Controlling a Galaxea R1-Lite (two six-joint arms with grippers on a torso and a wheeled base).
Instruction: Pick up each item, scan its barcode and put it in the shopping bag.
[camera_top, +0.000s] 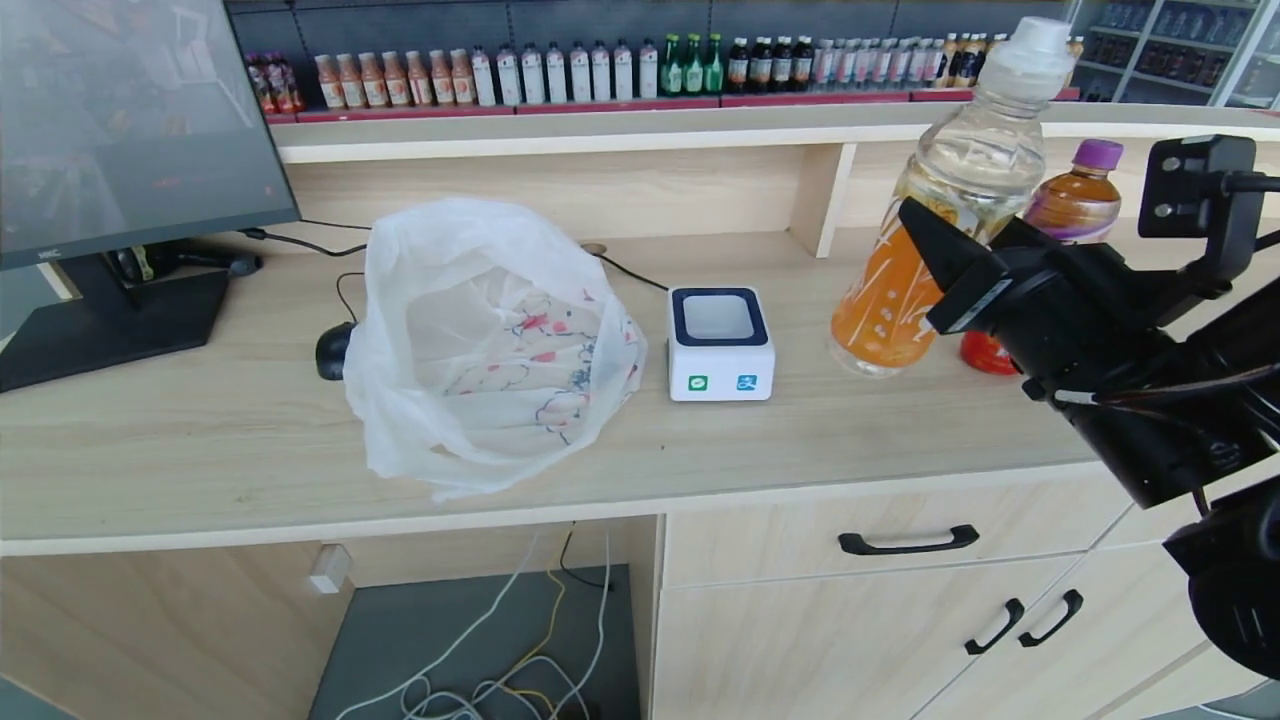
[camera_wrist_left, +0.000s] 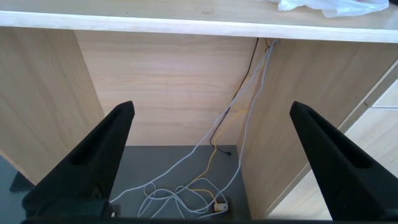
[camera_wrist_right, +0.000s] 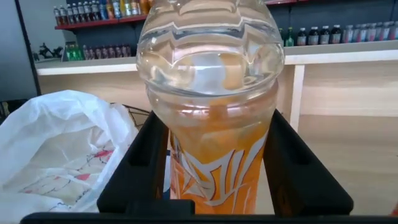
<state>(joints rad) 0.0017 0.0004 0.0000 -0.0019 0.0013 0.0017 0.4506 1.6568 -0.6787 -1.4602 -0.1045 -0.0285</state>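
My right gripper (camera_top: 950, 240) is shut on a clear bottle with an orange label and white cap (camera_top: 945, 190). It holds the bottle tilted at the right of the counter, its base close to the counter top. In the right wrist view the bottle (camera_wrist_right: 214, 106) stands between the two black fingers (camera_wrist_right: 140, 162). The white scanner box (camera_top: 720, 343) stands left of the bottle, and the open white shopping bag (camera_top: 490, 340) lies left of the scanner. A purple-capped bottle (camera_top: 1078, 200) stands behind my right gripper. My left gripper (camera_wrist_left: 211, 109) hangs open below the counter edge, nothing between its fingers.
A monitor (camera_top: 130, 120) on its stand fills the counter's left end, with a black mouse (camera_top: 332, 350) beside the bag. A raised shelf (camera_top: 640, 125) with rows of bottles runs along the back. Loose cables (camera_wrist_left: 199, 193) lie on the floor under the counter.
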